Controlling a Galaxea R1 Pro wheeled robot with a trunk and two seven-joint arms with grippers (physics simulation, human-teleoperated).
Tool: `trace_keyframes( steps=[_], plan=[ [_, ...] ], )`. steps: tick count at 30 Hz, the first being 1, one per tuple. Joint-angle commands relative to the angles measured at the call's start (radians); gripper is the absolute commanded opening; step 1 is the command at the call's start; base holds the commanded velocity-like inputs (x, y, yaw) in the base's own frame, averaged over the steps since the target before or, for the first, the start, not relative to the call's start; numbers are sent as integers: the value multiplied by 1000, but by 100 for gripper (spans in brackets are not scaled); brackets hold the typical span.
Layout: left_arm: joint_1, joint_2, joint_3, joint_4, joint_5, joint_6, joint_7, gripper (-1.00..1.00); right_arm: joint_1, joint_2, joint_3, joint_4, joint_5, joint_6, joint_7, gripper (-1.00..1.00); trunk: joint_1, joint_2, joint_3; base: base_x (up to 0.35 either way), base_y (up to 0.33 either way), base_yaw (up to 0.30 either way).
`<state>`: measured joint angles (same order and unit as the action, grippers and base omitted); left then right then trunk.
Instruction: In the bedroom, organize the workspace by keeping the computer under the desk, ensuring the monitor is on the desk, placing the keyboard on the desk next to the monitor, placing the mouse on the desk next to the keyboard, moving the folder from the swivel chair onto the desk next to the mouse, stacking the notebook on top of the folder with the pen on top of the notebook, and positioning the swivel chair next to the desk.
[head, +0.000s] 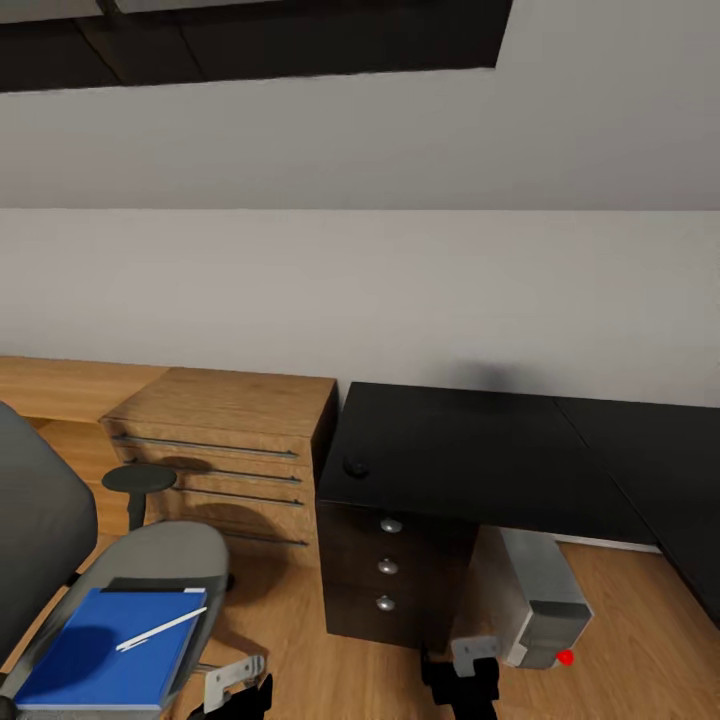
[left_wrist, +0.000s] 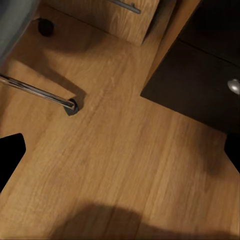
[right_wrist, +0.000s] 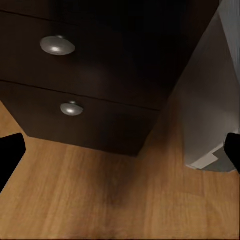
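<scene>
- Your desk (head: 470, 455) fills the right side of the head view, its glossy black top bare except for the mouse (head: 355, 466) near its left front edge.
- The swivel chair (head: 150, 560) stands at lower left, apart from the desk, beside a wooden chest of drawers (head: 225, 440).
- The computer (head: 540, 595) sits on the floor under the desk, just right of the black drawers (right_wrist: 85, 85).
- The folder (head: 100, 650) lies flat on the chair seat.
- The pen (head: 160, 629) lies on top of the folder.
- Your left gripper (left_wrist: 120, 155) and right gripper (right_wrist: 120, 155) hang low over the floor, fingers spread wide, holding nothing.
</scene>
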<state>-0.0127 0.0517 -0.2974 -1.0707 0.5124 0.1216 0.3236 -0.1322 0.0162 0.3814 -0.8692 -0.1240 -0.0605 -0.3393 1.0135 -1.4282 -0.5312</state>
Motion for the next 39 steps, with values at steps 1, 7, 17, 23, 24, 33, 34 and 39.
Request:
trace_keyframes(
  steps=[1, 7, 17, 23, 24, 33, 34, 39],
  plan=[
    [-1, 1, -5, -1, 7, 3, 8, 100, 0, -1, 4, 20, -11, -23, -5, 100, 0, -1, -1, -16, -14, 0],
    [-1, 0, -10, 9, 7, 4, 10, 100, 1, -1, 5, 171, -13, -150, 5, 100, -12, 20, 8, -7, -6, 0],
    [-1, -24, -20, 61, 6, 4, 11, 100, 2, 28, 8, 305, -9, -338, 15, 100, -50, 90, 40, -1, 0, 0],
    [-1, -36, -22, 73, 5, 4, 11, 100, 2, 49, 5, 367, -5, -378, 16, 100, -73, 132, 59, 0, 0, 0],
    [-1, -37, -22, 74, 5, 4, 11, 100, 2, 50, 4, 369, -5, -379, 16, 100, -77, 139, 62, 0, 0, 0],
    [-1, -37, -18, 75, 7, 4, 16, 100, 0, 44, -1, 385, -6, -385, 16, 100, -111, 202, 90, 0, 0, 0],
    [-1, -37, -18, 75, 7, 4, 17, 100, 0, 44, -1, 386, -6, -386, 16, 100, -115, 209, 93, 0, 0, 0],
    [-1, -38, -18, 76, 8, 4, 16, 100, 0, 43, -1, 399, -5, -401, 17, 100, -134, 244, 109, -1, 0, 0]
  ],
)
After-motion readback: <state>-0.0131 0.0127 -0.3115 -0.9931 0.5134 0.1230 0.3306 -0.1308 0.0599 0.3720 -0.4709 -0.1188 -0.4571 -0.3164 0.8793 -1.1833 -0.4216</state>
